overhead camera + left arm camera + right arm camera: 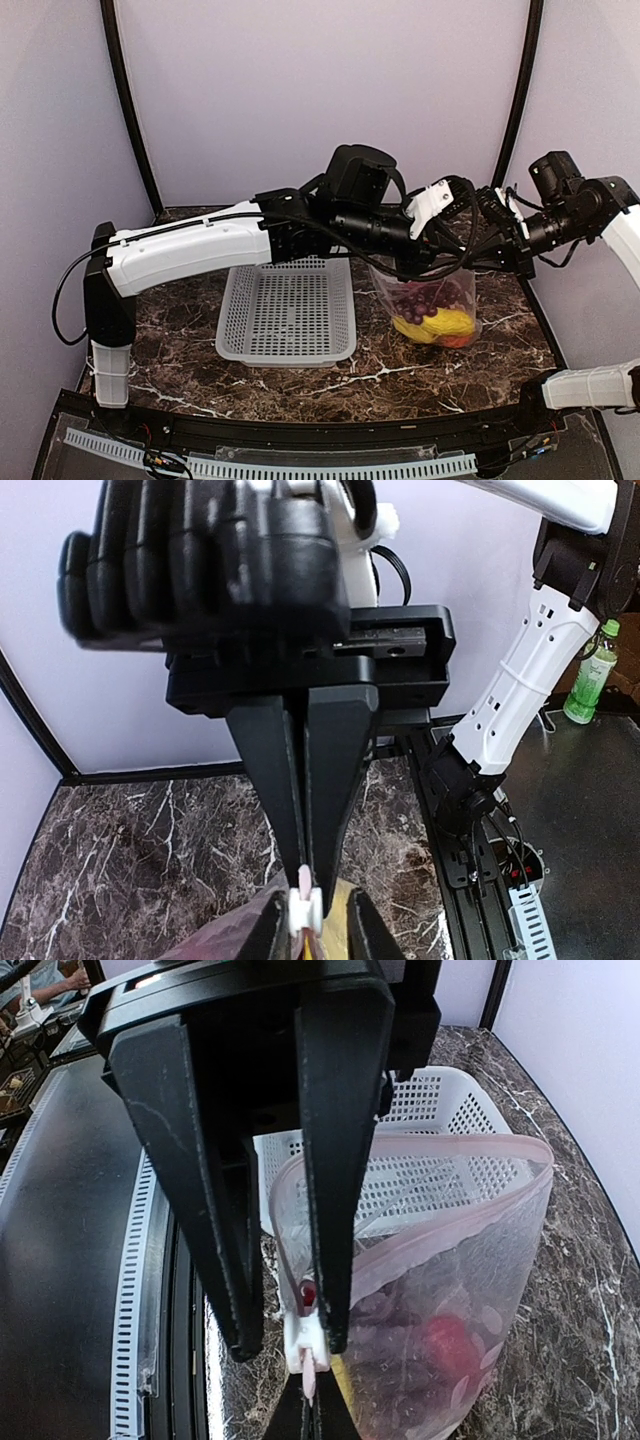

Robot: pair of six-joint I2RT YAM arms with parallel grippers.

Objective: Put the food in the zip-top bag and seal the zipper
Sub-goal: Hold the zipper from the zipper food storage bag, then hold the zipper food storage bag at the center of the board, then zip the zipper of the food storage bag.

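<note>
The zip-top bag (436,300) stands upright on the marble table, right of the basket. Through it I see the dark red grape bunch (424,296), a yellow piece (446,322) and something orange at the bottom. My right gripper (303,865) is shut on the end of the pink zipper strip (301,880), next to the white slider (305,910). My left gripper (290,1345) is partly open, its fingers (335,1260) straddling the slider (305,1340). The bag's mouth (430,1150) gapes open behind it. A red piece (445,1340) shows through the plastic.
The grey-white perforated basket (285,310) lies left of the bag, touching it or close to it, and also shows in the right wrist view (440,1100). A green bottle (592,675) stands off the table to the right. Both arms cross above the bag.
</note>
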